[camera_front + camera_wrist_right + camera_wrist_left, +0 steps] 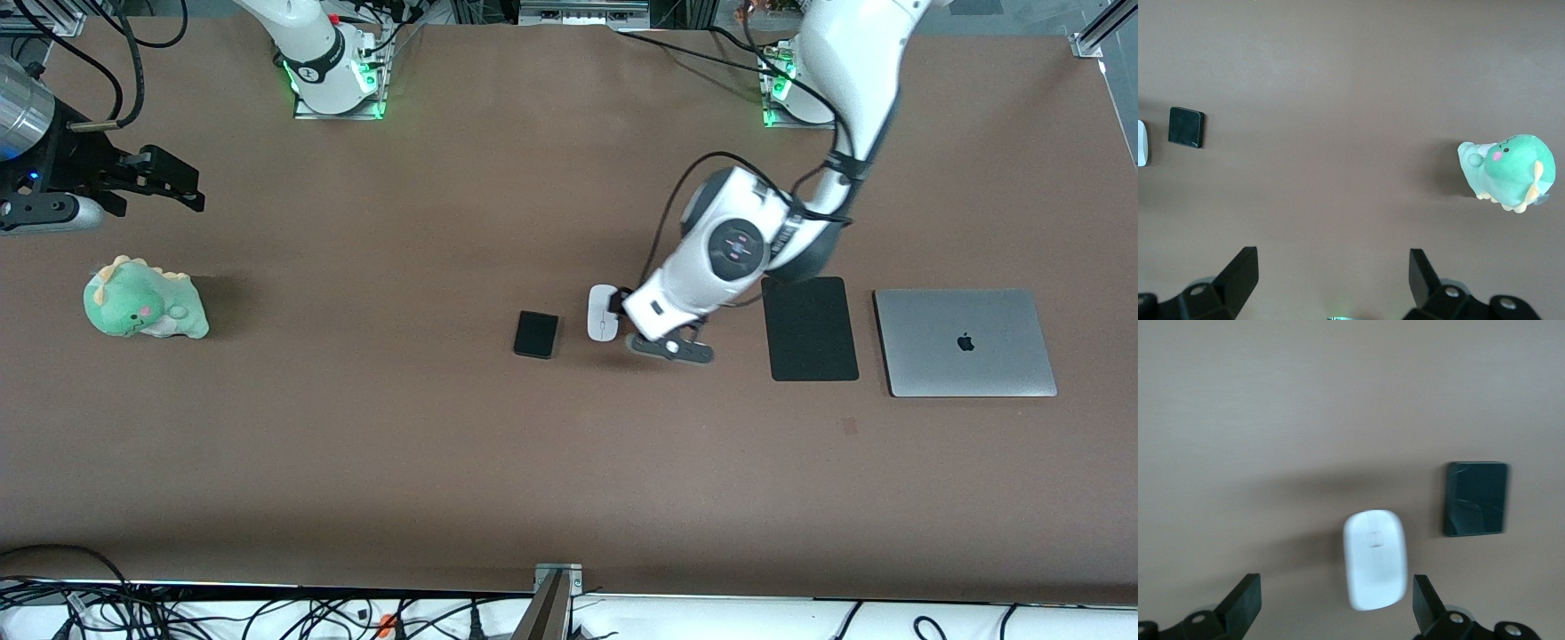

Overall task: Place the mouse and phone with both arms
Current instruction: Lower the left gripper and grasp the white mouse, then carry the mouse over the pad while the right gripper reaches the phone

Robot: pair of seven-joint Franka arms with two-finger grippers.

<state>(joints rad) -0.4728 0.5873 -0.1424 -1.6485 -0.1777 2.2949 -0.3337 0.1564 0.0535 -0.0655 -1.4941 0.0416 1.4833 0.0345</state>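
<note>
One silver laptop (965,342) bearing a black apple logo lies on the brown tabletop (373,427), with one flat black mat (810,328) beside it. The left end effector (1335,603) hovers open over one glossy white oval mouse (602,313). At the mouse's 9 o'clock in the front view lies one black rounded phone (536,334). The right end effector (164,182) waits open above one green plush dinosaur (144,300).

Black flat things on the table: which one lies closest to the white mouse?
The phone, the small slab right beside the mouse. The larger black mat lies toward the laptop.
</note>
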